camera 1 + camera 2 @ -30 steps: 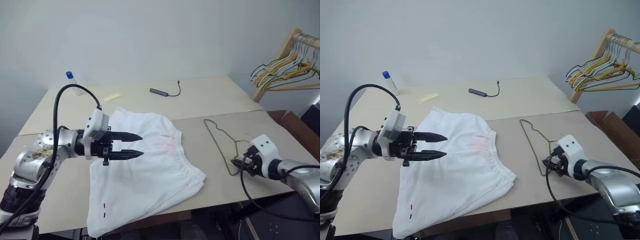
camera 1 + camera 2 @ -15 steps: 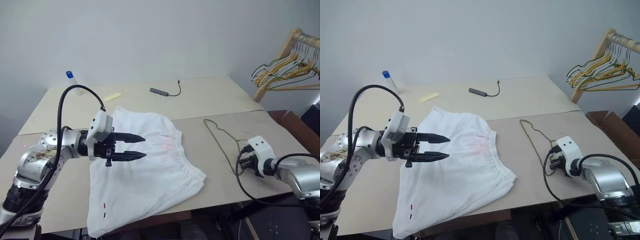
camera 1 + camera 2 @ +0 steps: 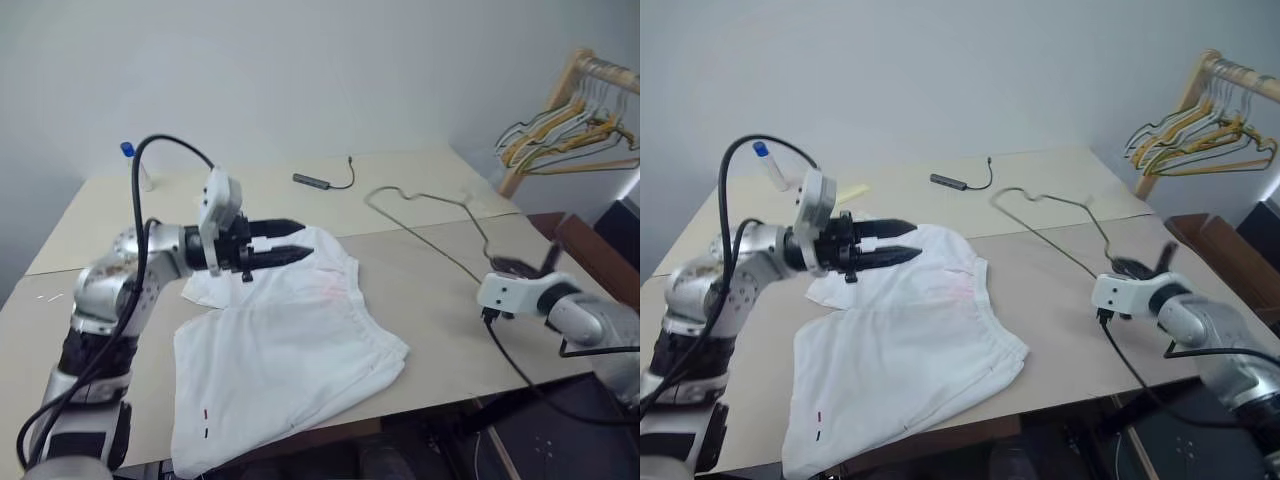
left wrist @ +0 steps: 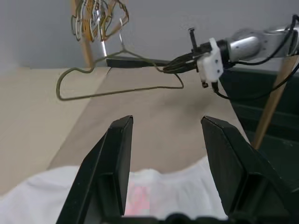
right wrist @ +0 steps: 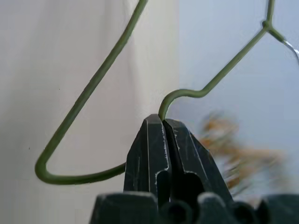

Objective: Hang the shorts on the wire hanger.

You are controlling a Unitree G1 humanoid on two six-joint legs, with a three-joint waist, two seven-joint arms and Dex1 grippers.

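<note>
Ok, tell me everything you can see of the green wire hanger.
The wire hanger is thin olive-green metal wire, bent into a triangle with a curved hook. The right hand is shut on the wire at a bend. It is lifted off the table, stretching from that hand toward the back of the table without touching the shorts.

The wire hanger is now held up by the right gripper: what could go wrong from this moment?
1. The right gripper pinches only the thin wire hanger near one end, so the long wire may turn or slip between the fingers.
2. The left gripper stands open above the shorts and holds no fabric; one leg hangs past the table edge, so a pull could drag the shorts off.
</note>
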